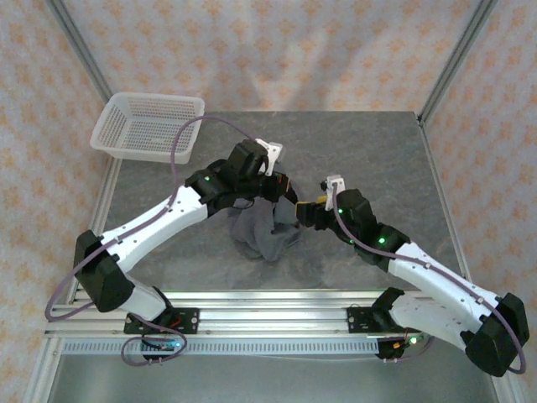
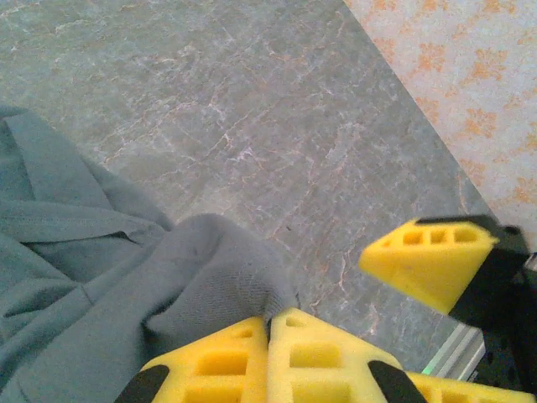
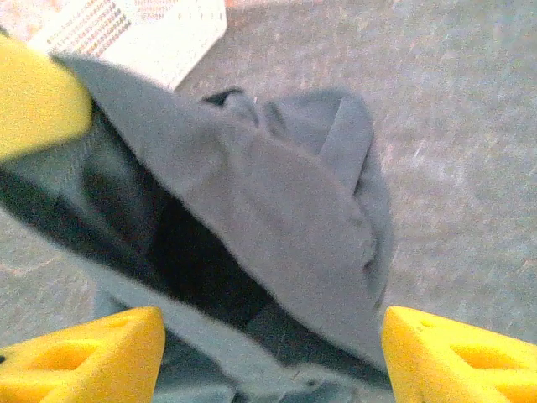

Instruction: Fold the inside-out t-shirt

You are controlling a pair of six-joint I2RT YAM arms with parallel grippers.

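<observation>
Inside-out t-shirt (image 1: 267,231) lies bunched at the middle of the grey marbled bench (image 1: 377,151). The white basket (image 1: 138,153) sits at the far-left corner, well apart from the shirt. Patterned walls (image 1: 503,126) enclose the bench, which lies bare toward its far and right edges. The left pincer (image 2: 269,323) is clamped on a raised fold. The right pincer (image 3: 273,323) gapes wide, gripping nothing.

T-shirt (image 1: 267,231), centre frame: plain slate grey. Basket (image 1: 105,119), upper left: white mesh. Table (image 1: 369,143): grey marbled, pale veins. Walls (image 1: 277,50): cream, orange floral repeat. Left gripper (image 2: 268,323), right gripper (image 3: 273,317): yellow fingers. Cable (image 1: 180,147): mauve.
</observation>
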